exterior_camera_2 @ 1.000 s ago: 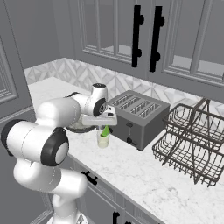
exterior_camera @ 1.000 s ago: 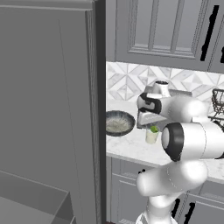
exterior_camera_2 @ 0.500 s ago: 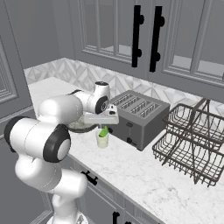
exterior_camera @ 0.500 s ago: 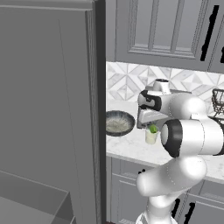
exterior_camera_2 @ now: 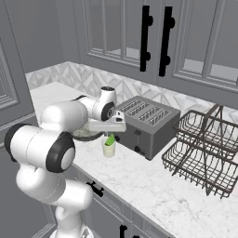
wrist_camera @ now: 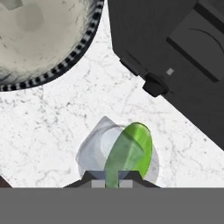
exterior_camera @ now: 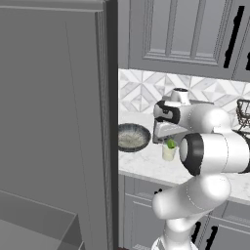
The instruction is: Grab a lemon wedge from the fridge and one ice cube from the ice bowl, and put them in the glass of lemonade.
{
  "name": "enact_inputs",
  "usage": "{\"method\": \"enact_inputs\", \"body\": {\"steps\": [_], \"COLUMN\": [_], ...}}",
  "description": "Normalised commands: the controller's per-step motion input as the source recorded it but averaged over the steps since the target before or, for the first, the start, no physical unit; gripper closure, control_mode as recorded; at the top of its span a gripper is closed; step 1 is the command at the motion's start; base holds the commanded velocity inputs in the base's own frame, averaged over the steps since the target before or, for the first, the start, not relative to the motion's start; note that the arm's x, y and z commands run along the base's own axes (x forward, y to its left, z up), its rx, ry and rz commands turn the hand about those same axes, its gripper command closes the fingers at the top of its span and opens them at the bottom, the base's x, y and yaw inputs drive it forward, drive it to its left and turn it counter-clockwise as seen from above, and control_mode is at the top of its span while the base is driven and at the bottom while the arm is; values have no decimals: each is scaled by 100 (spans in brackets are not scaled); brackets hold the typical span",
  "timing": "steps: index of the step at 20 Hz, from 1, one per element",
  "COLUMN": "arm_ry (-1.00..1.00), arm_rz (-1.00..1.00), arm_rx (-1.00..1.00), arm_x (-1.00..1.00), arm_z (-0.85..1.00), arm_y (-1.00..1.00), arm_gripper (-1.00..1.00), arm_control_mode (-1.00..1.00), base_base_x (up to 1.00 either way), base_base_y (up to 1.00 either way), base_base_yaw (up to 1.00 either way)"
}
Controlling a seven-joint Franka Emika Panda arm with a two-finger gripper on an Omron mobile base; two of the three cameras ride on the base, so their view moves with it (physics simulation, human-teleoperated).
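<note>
A: While the ice cube (wrist_camera: 128, 154) sits pinched in the claw (wrist_camera: 113, 180), where is it?

B: Directly over the glass of lemonade (exterior_camera_2: 109, 148), on the bench (exterior_camera_2: 153, 186) between ice bowl (exterior_camera: 133, 136) and toaster (exterior_camera_2: 145, 124).

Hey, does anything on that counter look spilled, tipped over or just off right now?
Nothing stands out. The glass of lemonade stands upright on the marble counter with no spill around it. The ice cube sits pinched in the gripper right over the glass. The ice bowl and the toaster sit level.
</note>
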Motion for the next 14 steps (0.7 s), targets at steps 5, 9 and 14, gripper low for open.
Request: {"method": "enact_inputs", "body": {"steps": [5, 9, 14], "arm_ry": [0, 0, 0], "arm_rz": [0, 0, 0], "arm_rx": [0, 0, 0], "arm_x": [6, 0, 2], "arm_z": [0, 0, 0], "arm_y": [6, 0, 0], "arm_gripper": [100, 100, 100], "arm_control_mode": [-100, -100, -100], "base_base_x": [0, 0, 0], "base_base_y": [0, 0, 0], "base_base_yaw": [0, 0, 0]}}
